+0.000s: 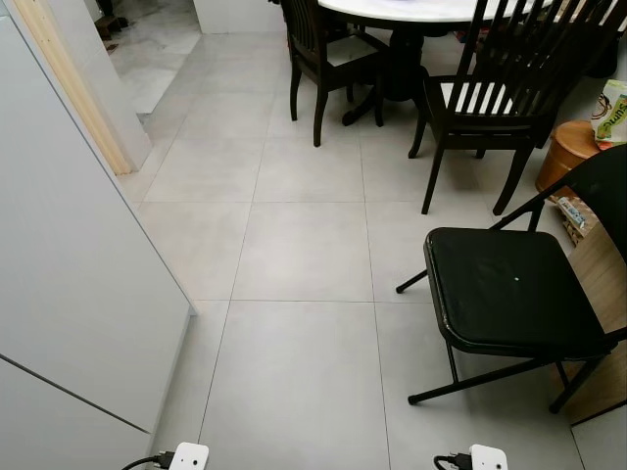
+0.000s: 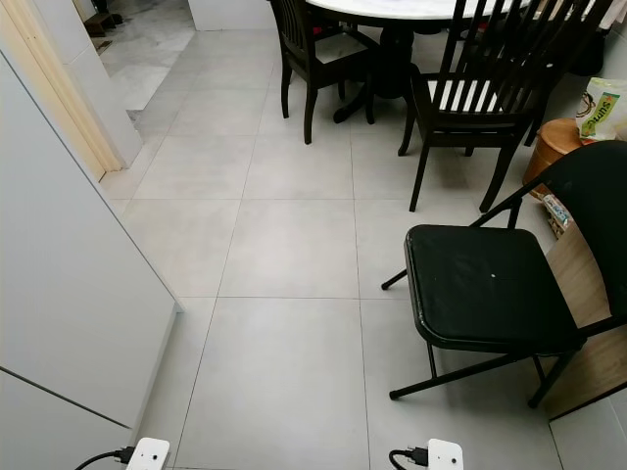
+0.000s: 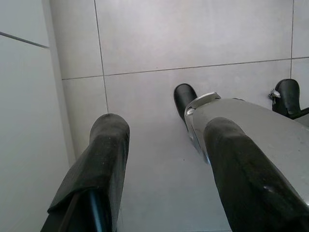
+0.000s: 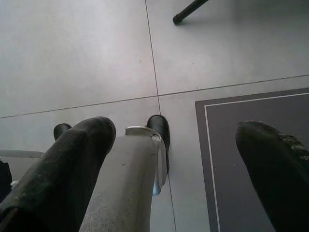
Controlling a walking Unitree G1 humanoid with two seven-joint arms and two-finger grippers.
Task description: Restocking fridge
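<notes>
Grey floor tiles (image 1: 304, 245) spread ahead, with the white fridge door (image 1: 69, 294) along the robot's left. A black folding chair (image 1: 505, 289) stands on the right, dark wooden dining chairs (image 1: 490, 98) beyond it at a round table (image 1: 411, 10). The left gripper (image 3: 164, 169) and the right gripper (image 4: 178, 169) hang over the floor, fingers spread apart, holding nothing.

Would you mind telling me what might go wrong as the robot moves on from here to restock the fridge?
1. The black folding chair stands close ahead on the robot's right; its splayed legs could catch a foot or the right gripper.
2. The white appliance panel is close on the left, so the left gripper could scrape it in turning.
3. Both grippers hang open and empty; nothing is in hand to stock.
</notes>
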